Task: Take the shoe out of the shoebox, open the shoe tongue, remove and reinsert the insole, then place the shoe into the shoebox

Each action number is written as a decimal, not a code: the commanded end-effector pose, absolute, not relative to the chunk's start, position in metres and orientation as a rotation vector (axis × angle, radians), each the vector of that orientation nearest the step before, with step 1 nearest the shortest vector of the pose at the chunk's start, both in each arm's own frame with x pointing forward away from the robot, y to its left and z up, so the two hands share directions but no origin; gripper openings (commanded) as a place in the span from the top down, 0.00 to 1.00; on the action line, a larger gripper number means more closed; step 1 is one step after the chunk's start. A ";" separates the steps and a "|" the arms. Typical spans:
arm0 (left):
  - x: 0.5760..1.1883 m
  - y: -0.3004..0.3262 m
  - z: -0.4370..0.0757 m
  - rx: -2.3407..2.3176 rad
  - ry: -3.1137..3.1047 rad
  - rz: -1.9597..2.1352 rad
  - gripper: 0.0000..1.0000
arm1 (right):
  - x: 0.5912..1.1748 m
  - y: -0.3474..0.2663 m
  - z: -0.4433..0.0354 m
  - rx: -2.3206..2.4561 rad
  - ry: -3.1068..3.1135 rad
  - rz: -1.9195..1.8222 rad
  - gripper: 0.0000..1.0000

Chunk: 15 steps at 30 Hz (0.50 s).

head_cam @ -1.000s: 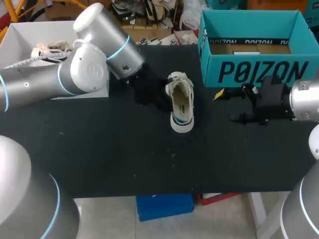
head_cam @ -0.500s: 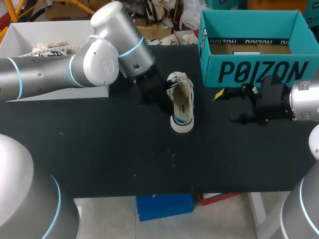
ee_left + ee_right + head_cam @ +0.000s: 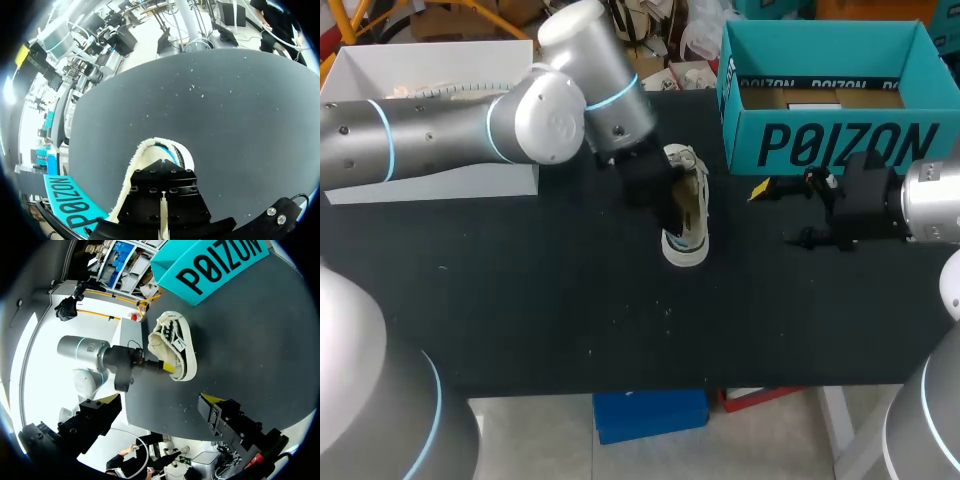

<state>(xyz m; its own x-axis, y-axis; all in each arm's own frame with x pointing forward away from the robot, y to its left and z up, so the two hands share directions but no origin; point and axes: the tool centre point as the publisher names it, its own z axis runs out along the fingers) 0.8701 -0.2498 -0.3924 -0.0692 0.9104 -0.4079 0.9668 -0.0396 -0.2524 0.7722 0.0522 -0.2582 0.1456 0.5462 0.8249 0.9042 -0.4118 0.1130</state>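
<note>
Done: shoe [image 3: 686,215] taken out of shoebox [image 3: 825,145], laid mid-bench.
Pending: all work inside it, then reboxing.
Left gripper [image 3: 168,368]: at shoe's opening; grip cannot be told.
Right gripper [image 3: 160,400]: spread wide, empty.

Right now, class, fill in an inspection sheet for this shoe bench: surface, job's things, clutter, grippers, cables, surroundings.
Surface: black table, dotted with small pale specks.
Job's things: cream low-top sneaker mid-table, outside the box; teal cardboard shoebox open-topped at the back right, no shoe seen in it.
Clutter: white open box at the back left.
Grippers: left gripper at the sneaker's opening, shut; right gripper open, empty, in front of the shoebox, apart from the sneaker.
Cables: nothing seen on the table.
Surroundings: nothing seen reaching over the table.
</note>
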 end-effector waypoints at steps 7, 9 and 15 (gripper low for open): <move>0.876 -0.260 -0.414 2.114 2.129 -0.694 1.00 | 0.773 0.053 -0.258 -2.019 -1.387 -1.170 0.00; 0.878 -0.263 -0.418 2.120 2.134 -0.693 1.00 | 0.773 0.053 -0.258 -2.019 -1.387 -1.170 0.00; 0.881 -0.270 -0.423 2.129 2.136 -0.685 1.00 | 0.773 0.053 -0.258 -2.019 -1.387 -1.170 0.00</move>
